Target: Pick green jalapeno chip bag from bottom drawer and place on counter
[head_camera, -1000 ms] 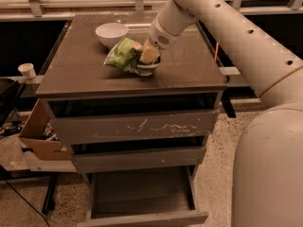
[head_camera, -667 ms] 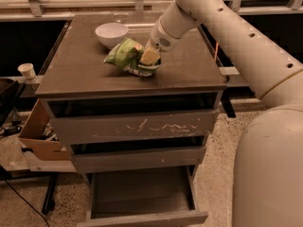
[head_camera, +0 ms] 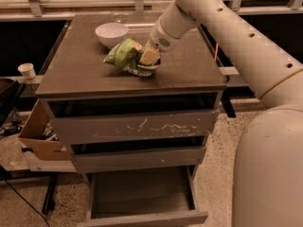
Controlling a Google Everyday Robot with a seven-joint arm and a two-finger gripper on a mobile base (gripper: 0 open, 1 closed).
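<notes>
We see our gripper (head_camera: 148,59) low over the counter (head_camera: 85,74), opening at the right end of the green jalapeno chip bag (head_camera: 124,54). The bag lies on the counter just beside the white bowl (head_camera: 111,33). Below, the bottom drawer (head_camera: 142,195) stands pulled open.

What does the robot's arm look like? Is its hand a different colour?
The arm is fat, round and creamy white, like a big tube, with little dark dots in a row. Its wrist has a round grey speckled patch. The hand, above the counter at the green chip bag, looks creamy white too.
</notes>
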